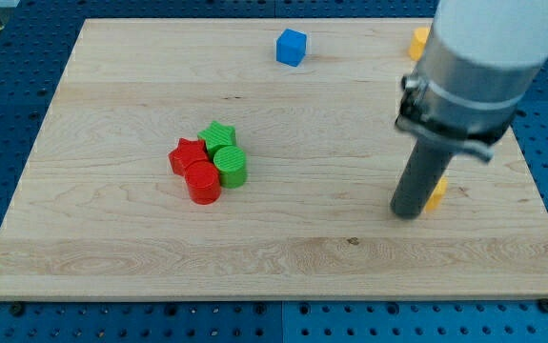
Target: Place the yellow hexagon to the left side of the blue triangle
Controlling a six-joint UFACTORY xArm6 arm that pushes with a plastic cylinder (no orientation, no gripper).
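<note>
The arm has no claw, only a rod; its tip (409, 213) touches one half-hidden yellow block (436, 193). Leftward cluster two red blocks (195, 171) and two green (224, 152). Farther: one blue cube (291, 47), one cut-off yellow block (418, 42).

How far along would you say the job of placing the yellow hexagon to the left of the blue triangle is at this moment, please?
Nothing looks done yet. In hand: my tip sits right beside a yellow block near the board's right edge, mostly hidden behind the rod. Left: no blue triangle shows; the only blue piece is a blue cube at the view's top. Another yellow block peeks out behind the arm there. Neither yellow shape can be made out.
</note>
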